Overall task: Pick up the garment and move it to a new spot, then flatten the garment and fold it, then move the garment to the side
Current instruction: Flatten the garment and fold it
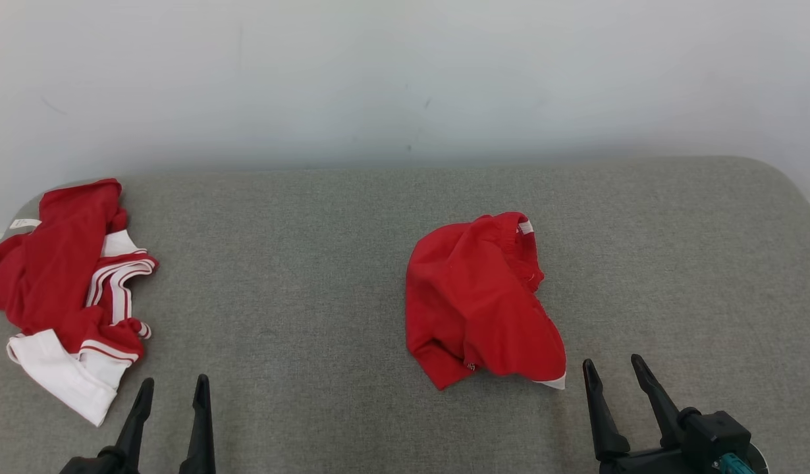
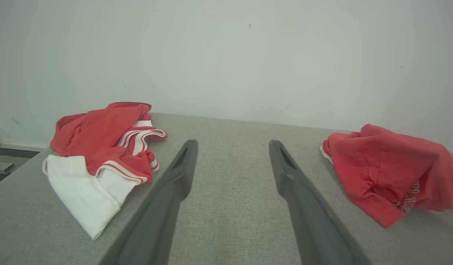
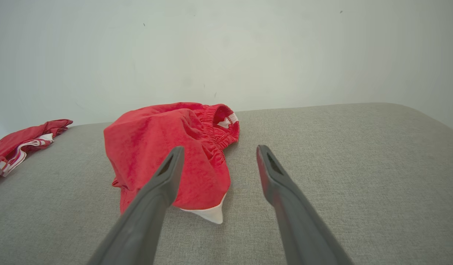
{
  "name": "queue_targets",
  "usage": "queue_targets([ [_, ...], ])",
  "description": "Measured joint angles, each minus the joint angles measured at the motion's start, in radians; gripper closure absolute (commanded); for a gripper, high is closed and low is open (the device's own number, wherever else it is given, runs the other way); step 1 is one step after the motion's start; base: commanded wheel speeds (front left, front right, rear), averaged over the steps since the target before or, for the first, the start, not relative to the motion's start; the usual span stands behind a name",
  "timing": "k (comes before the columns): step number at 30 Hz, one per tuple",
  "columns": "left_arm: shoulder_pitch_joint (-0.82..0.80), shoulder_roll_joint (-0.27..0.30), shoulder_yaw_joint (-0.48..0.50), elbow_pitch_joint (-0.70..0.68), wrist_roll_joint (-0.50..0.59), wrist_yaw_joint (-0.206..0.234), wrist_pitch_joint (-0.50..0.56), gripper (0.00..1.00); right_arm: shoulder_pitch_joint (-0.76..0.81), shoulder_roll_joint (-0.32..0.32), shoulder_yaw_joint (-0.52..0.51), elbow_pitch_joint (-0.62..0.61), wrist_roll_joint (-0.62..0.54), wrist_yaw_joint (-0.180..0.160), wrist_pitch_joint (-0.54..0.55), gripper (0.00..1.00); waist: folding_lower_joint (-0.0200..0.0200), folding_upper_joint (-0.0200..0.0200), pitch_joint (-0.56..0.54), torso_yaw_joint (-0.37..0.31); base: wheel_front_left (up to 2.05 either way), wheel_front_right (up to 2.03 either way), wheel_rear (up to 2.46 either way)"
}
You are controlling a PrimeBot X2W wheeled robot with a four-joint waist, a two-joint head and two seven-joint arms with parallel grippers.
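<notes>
Crumpled red garment [image 1: 477, 296] lies unflattened on the bench [image 1: 299, 276] at eleven o'clock of the right tool [image 1: 612, 360], which, like the left tool [image 1: 174, 380], stands empty and spread wide, seemingly staged for pickup

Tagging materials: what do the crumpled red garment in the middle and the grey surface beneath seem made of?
Crumpled red garment: soft matte cloth, perhaps knit; it creases, with a gathered elastic waistband. Grey surface: coarse matte woven textile, weave visible, possibly padded.
</notes>
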Motion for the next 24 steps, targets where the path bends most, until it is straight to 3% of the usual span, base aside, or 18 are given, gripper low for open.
queue_targets([
  [6, -0.002, -0.006, 0.004, 0.005, 0.010, -0.006, 0.000, 0.00, -0.022, -0.010, 0.015, 0.008, 0.000, 0.000, 0.007, 0.00, 0.0000, -0.0001, 0.005, 0.008, 0.00, 0.00, 0.00],
  [14, -0.031, -0.021, -0.004, 0.013, 0.018, -0.015, 0.000, 0.00, -0.176, -0.077, 0.043, 0.069, 0.001, 0.000, 0.040, 0.00, 0.0000, 0.0000, 0.035, 0.036, 0.00, 0.00, 0.00],
  [21, -0.056, -0.032, -0.012, 0.020, 0.018, -0.022, 0.000, 0.00, -0.336, -0.137, 0.071, 0.240, 0.025, 0.000, 0.060, 0.00, 0.0002, 0.0000, 0.073, 0.078, 0.00, 0.00, 0.00],
  [24, -0.062, -0.037, -0.015, 0.020, 0.017, -0.022, 0.000, 0.00, -0.397, -0.158, 0.093, 0.370, 0.059, 0.000, 0.059, 0.00, 0.0002, 0.0000, 0.095, 0.103, 0.00, 0.00, 0.00],
])
